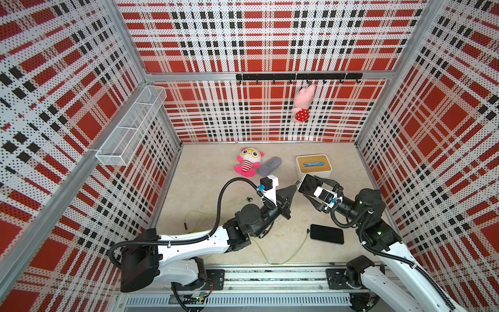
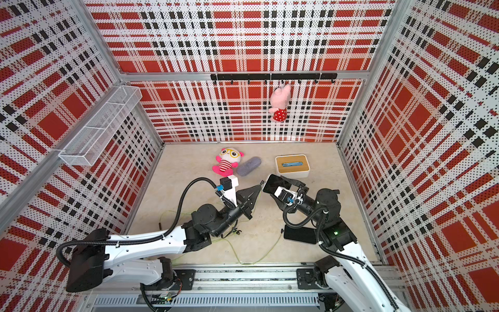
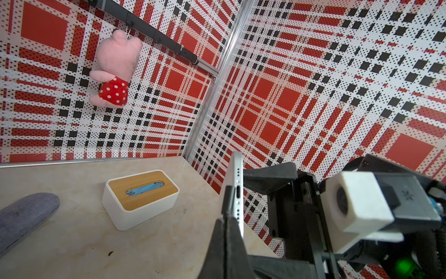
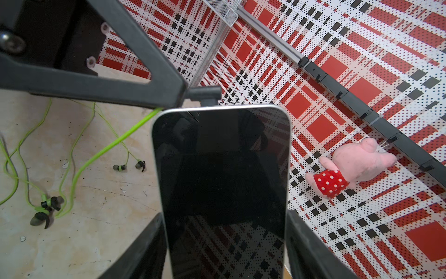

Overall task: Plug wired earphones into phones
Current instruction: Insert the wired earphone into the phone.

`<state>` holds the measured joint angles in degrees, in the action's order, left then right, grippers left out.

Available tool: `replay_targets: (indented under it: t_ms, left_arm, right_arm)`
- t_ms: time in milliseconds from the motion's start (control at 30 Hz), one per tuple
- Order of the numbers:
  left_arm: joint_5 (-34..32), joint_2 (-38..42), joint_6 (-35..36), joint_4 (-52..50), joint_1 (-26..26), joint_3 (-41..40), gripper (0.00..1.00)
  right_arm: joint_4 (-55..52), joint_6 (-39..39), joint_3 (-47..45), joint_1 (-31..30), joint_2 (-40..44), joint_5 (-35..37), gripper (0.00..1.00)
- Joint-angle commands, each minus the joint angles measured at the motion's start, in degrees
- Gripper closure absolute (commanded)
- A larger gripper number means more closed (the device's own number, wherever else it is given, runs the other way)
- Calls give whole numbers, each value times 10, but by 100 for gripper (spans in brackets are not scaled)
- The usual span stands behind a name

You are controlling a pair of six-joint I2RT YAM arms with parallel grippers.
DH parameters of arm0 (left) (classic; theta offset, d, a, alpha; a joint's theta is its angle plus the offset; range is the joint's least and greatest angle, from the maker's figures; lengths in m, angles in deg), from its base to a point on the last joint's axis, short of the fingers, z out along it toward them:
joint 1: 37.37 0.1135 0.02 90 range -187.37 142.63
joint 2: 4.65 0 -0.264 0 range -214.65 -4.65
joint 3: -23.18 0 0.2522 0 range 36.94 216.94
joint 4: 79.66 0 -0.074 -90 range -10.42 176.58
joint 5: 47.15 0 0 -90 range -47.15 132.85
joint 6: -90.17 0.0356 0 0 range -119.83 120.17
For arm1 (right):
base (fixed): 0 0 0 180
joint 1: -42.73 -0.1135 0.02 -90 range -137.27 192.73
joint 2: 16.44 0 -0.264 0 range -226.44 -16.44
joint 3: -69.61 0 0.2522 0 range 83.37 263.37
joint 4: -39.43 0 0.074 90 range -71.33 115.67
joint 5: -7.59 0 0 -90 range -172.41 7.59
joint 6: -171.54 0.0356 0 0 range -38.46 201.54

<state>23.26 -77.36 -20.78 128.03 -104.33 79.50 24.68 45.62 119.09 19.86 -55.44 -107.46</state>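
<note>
The raised phone (image 4: 220, 181) was clamped by its sides in the right gripper (image 1: 313, 189), just nearer than the tissue box (image 1: 314, 164) — the black plug (image 4: 205, 93), pinched in the clenched left gripper (image 1: 294, 187), was held against its end edge. The second phone (image 1: 326, 234) was seen lying flat at the near right.

The right gripper (image 4: 224, 219) clamps a black phone (image 4: 222, 169) by its long sides, dark screen facing the camera. At the phone's far end the left gripper (image 4: 181, 97), tips pinched together, holds a black plug (image 4: 205, 93) against the pale edge, its yellow-green cable (image 4: 108, 147) trailing to the beige table (image 4: 101, 193), where two pairs of earbuds (image 4: 129, 166) lie. A pink plush (image 4: 352, 166) hangs from a black hook rail (image 4: 362, 106).
</note>
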Motion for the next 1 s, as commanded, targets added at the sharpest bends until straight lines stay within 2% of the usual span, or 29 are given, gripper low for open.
replay_targets:
  t_ms: [0,267,967]
  left_arm:
    - [-13,4,7,7,-4,12,100]
    - [-21,24,9,32,-6,-3,100]
    - [-13,-4,7,28,-9,8,100]
  right_arm:
    - [19,-9,18,-6,3,-1,61]
    - [13,-6,14,-7,3,10,61]
    - [16,-8,20,-9,1,3,61]
